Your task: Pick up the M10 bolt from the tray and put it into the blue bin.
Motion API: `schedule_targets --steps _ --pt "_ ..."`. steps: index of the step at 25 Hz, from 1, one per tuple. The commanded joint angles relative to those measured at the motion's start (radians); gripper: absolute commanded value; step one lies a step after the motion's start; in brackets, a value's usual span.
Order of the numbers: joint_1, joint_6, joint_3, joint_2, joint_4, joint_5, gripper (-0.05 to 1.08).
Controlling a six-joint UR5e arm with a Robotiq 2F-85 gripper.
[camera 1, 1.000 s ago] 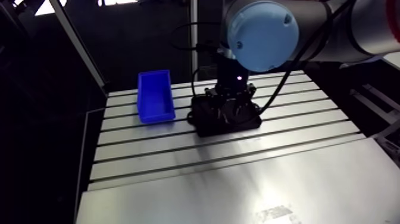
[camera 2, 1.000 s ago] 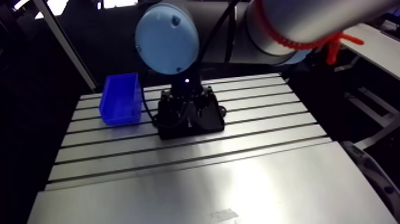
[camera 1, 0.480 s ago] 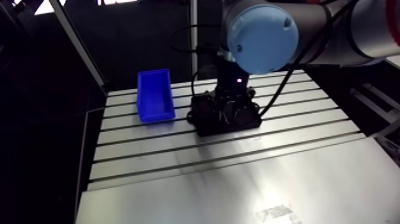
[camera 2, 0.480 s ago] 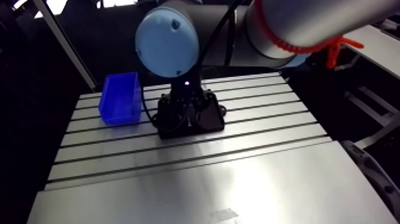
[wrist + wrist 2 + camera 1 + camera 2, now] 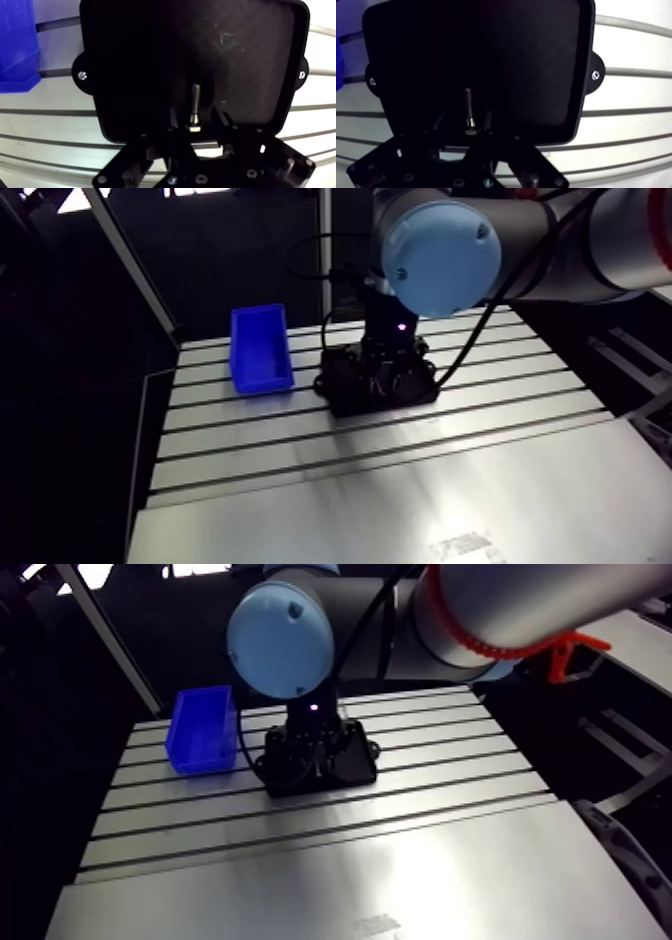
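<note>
Silver bolt (image 5: 195, 106) lies head toward gripper (image 5: 196, 115), shank away.

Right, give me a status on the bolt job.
Done: the gripper is down in the tray, its open fingers straddling the bolt. In hand: the grasp, not yet closed; the bolt lies flat on the tray. Left: close, lift, carry to the blue bin beside the tray, and drop it in.

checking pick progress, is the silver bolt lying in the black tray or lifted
Lying flat: silver bolt rests in black tray, gripper open astride it, not touching.
</note>
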Motion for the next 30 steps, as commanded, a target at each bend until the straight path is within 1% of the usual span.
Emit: schedule_targets --steps 1,12,15,20,30 --pt "0.001 0.0 0.002 0.001 -0.019 0.0 0.57" --pt "0.0 0.0 0.002 0.009 -0.019 0.0 0.63" --pt "0.0 0.0 0.002 0.009 -0.019 0.0 0.68" --pt "0.0 0.0 0.005 0.009 -0.02 0.0 0.72" --pt "-0.002 0.0 0.006 0.01 -0.02 -0.002 0.76"
